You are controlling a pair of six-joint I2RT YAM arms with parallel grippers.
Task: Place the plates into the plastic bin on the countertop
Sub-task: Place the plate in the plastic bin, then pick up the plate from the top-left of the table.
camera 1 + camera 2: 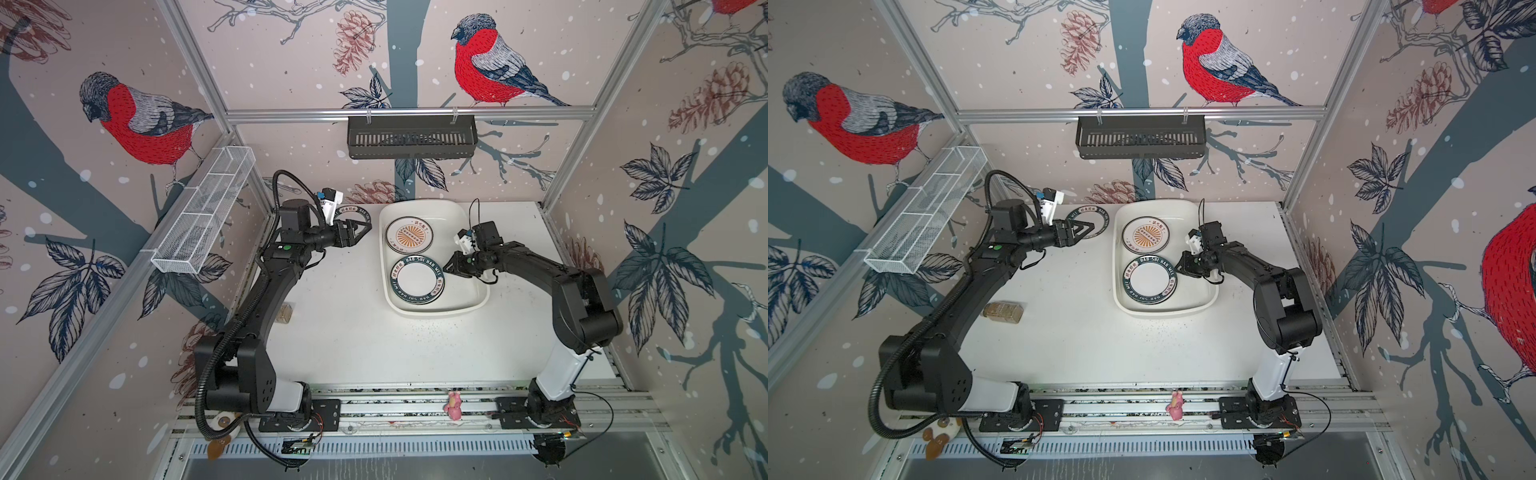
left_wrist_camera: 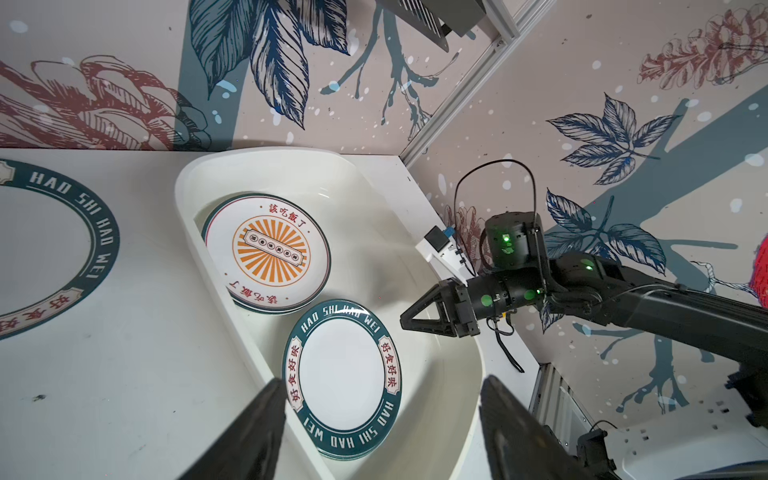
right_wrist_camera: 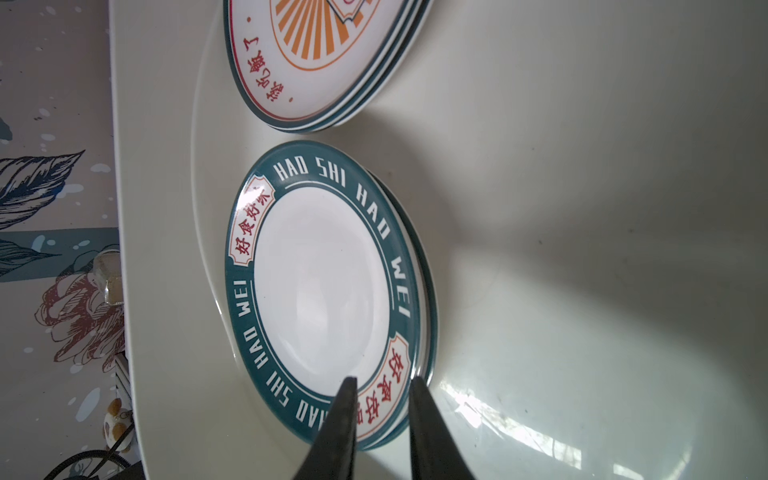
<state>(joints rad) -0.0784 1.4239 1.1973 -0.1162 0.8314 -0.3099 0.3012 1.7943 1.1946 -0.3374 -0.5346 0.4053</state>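
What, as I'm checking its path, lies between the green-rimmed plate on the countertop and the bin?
Only a bare strip of countertop separates the green-rimmed plate from the plastic bin, shown in the left wrist view.

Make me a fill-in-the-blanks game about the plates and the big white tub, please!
1. The plastic bin holds ___ stacks of plates.
2. The sunburst plate on top of the far stack has ___ rays.
3. One green-rimmed plate lies outside the bin, flat on the ___.
Missing words: two; orange; countertop.
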